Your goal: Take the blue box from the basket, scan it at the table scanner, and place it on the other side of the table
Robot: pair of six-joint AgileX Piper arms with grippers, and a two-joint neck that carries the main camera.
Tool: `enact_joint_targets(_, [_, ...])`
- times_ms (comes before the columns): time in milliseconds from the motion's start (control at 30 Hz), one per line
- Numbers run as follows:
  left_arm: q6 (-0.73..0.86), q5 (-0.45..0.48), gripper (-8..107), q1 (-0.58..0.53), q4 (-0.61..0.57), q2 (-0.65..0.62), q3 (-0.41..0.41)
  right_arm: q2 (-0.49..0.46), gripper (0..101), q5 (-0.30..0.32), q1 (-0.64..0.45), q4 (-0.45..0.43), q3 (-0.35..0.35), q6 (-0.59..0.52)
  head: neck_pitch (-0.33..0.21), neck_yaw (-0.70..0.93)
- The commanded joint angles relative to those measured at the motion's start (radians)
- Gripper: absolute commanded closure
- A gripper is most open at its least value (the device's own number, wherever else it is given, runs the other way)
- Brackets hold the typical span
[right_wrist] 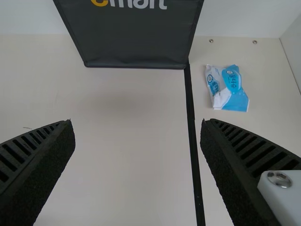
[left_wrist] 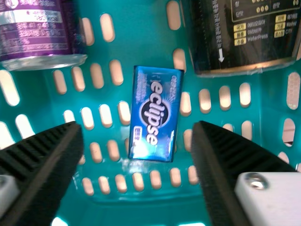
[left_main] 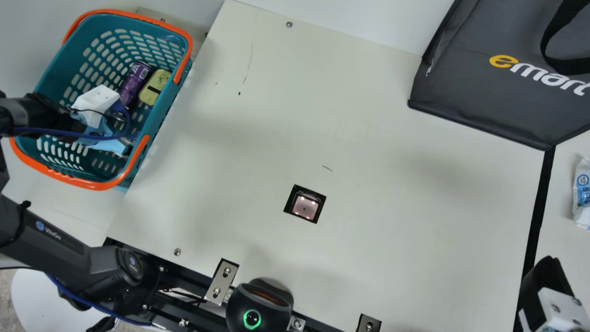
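The main view shows my left gripper (left_main: 94, 103) in the teal basket (left_main: 56, 76); my left wrist view reveals its spread fingers and the blue box (left_wrist: 155, 114) on the basket's floor. My right gripper (left_main: 546, 279) is spread too.

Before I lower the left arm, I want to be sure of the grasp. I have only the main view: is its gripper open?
Observer: Yes, the left gripper is open, its two fingers well apart.
Operator: Where is the blue box?
Observer: The blue box lies in the basket, lined up with the gap between the fingers.
Operator: Does the purple can touch it?
Observer: No, bare slotted basket separates the purple can from the box.
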Motion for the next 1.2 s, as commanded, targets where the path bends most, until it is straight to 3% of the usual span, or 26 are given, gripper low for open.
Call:
enact_joint_targets(0, [-0.007,-0.003,17,-0.004,-0.003,0.009,-0.004,0.0,6,0.0,0.0,0.0,0.0,0.0,-0.024,0.002])
enact_joint_targets(100, [-0.019,-0.008,9,-0.013,-0.005,0.024,-0.009,0.0,6,0.0,0.0,0.0,0.0,0.0,-0.024,0.002])
enact_joint_targets(1167, [-0.093,-0.034,9,-0.039,0.02,0.127,-0.04,0.0,6,0.002,0.0,0.001,0.0,0.0,-0.024,0.002])
